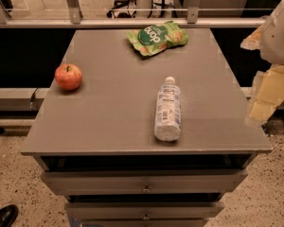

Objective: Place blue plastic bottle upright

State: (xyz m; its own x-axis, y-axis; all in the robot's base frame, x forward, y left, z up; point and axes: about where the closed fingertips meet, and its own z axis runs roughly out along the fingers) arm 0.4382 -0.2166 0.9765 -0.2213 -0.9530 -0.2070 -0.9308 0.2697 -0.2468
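The blue plastic bottle [168,109] lies on its side on the grey table top [113,117], right of the middle. Its white cap points to the far edge and its base is near the front edge. Its white-blue label faces up. My gripper [261,109] hangs off the table's right edge, to the right of the bottle and apart from it, with the white arm above it at the frame's right border. It holds nothing that I can see.
A red apple [68,76] sits near the table's left edge. A green snack pouch [157,37] lies at the far middle. Drawers [144,186] are below the front edge. A railing and a floor lie beyond the table.
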